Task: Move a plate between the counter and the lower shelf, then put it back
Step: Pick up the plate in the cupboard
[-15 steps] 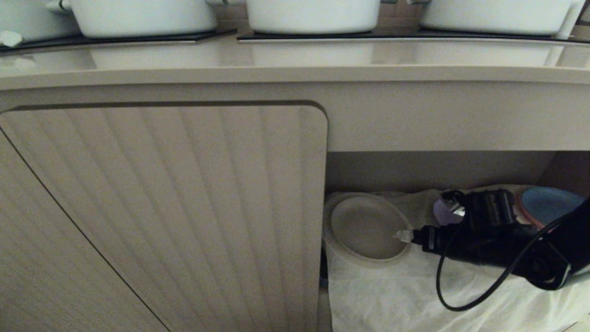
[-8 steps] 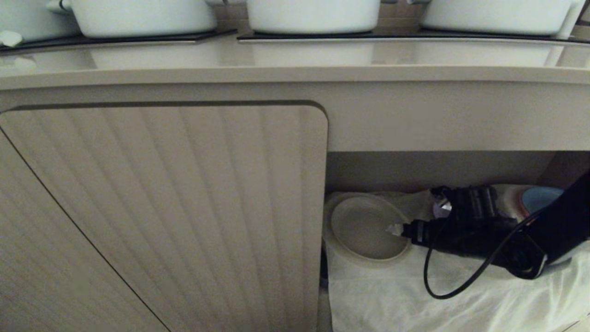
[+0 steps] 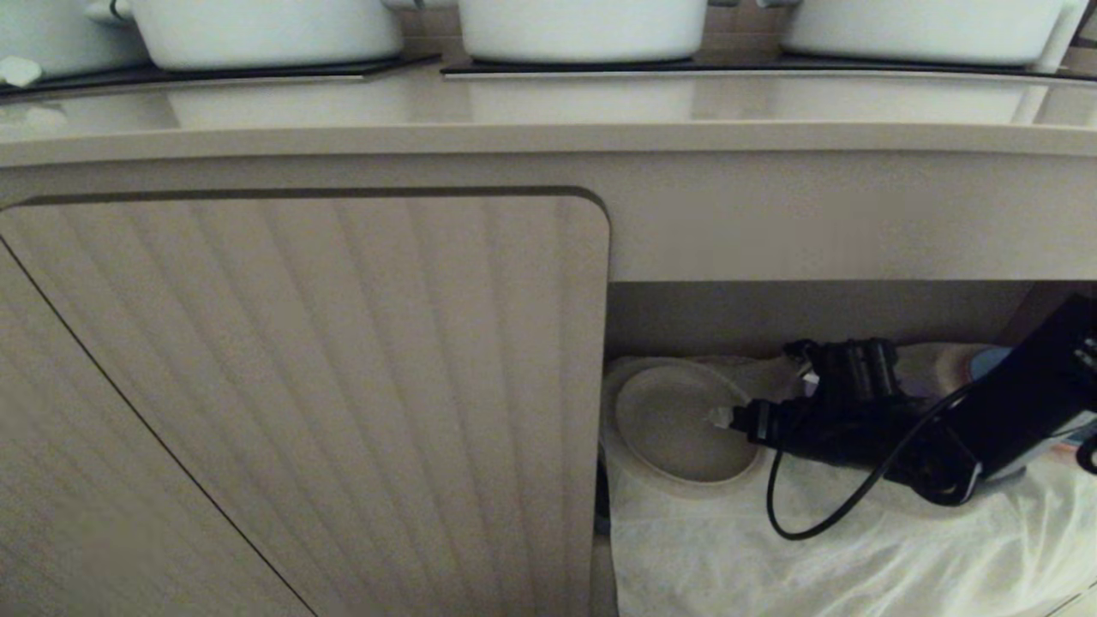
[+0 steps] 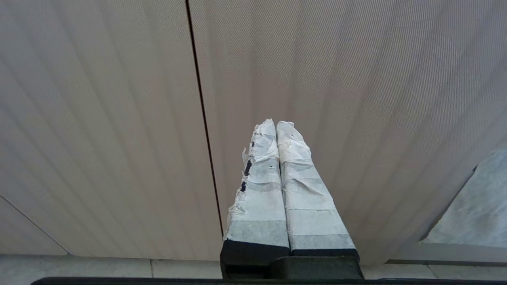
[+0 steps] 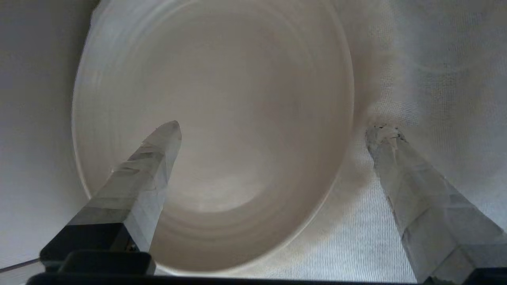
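The cream plate (image 3: pixel 677 420) lies flat on the white cloth at the left end of the lower shelf (image 3: pixel 728 548), under the counter (image 3: pixel 548 128). My right gripper (image 3: pixel 724 417) reaches in from the right, level with the plate's right edge. In the right wrist view the right gripper (image 5: pixel 276 132) is open wide and holds nothing. One fingertip (image 5: pixel 170 132) hangs over the inside of the plate (image 5: pixel 237 118); the other is over the cloth beyond its rim. My left gripper (image 4: pixel 276 124) is shut and empty, parked in front of the ribbed cabinet door (image 4: pixel 119 118).
The ribbed door (image 3: pixel 326 386) closes off the cabinet left of the shelf. A blue plate (image 3: pixel 986 362) peeks out behind my right arm at the shelf's back right. White pots (image 3: pixel 583 26) stand on black hob panels at the back of the counter.
My right arm has slid left and deeper into the shelf, so its fingertip has gone from over the plate's right rim to a little further in over the plate. The left arm has not moved.
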Robot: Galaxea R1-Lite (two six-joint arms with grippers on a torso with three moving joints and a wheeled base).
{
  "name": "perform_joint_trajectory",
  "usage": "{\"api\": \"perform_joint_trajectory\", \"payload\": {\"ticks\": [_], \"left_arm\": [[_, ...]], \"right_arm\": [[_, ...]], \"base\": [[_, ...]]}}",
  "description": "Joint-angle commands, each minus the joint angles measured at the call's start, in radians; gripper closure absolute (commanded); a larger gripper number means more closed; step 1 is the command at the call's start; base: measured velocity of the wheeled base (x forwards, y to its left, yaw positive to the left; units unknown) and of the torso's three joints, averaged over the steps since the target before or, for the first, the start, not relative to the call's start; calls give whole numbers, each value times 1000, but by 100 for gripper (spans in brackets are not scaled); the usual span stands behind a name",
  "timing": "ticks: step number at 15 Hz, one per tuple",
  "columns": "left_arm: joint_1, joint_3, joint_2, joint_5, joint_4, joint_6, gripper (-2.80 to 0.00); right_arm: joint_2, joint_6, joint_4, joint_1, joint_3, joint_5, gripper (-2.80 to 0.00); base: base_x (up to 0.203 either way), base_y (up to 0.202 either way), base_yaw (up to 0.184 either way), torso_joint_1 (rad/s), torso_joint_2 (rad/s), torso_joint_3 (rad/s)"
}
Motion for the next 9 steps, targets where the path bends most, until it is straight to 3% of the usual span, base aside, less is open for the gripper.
{"api": "perform_joint_trajectory", "payload": {"ticks": [1,9], "left_arm": [[0,-1,0,0,0,0,0],[0,0,0,0,0,0,0]], "right_arm": [[1,2,-6,1,-4,2,-280],[-77,2,-5,1,54,3,-280]], "base": [[0,0,0,0,0,0],[0,0,0,0,0,0]]}}
